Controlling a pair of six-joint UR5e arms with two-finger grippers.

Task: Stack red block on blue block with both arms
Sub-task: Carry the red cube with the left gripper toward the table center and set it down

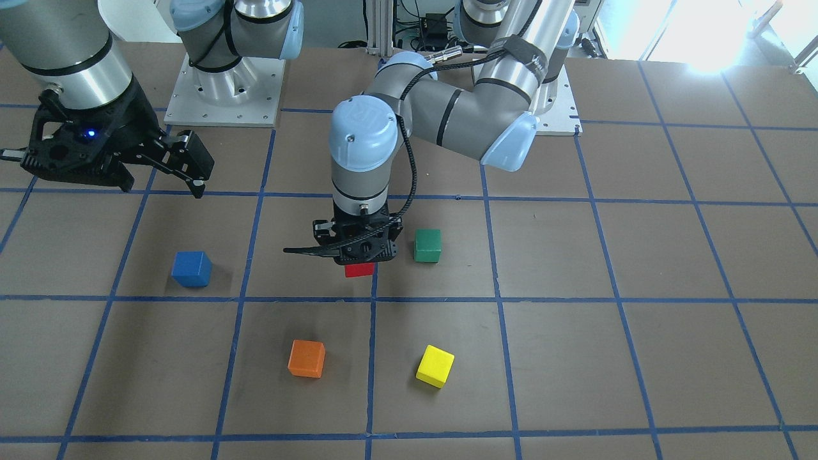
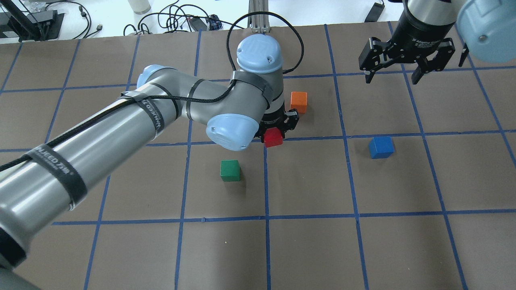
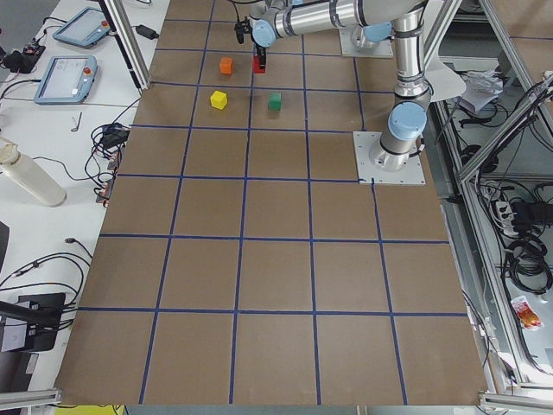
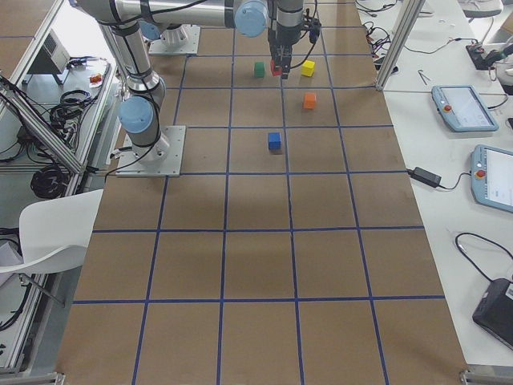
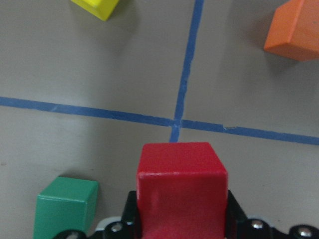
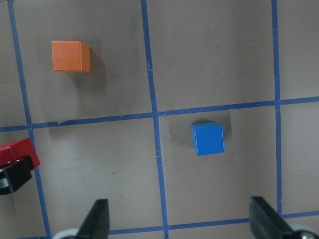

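My left gripper (image 2: 279,125) is clamped on the red block (image 2: 273,138), mid-table near the green cube (image 2: 230,170). The blue block (image 2: 381,147) sits bare, well apart. My right gripper (image 2: 391,78) hangs spread and empty. Grasp looks done; carry and stacking are left.

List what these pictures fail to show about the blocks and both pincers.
- Left pincer fingers: cut by the bottom edge in the left wrist view; too small in the side views.
- Yellow block: hidden behind the left arm in the overhead view.
- Right pincer: only finger ends show in the right wrist view.
- Red block underside: visible nowhere.
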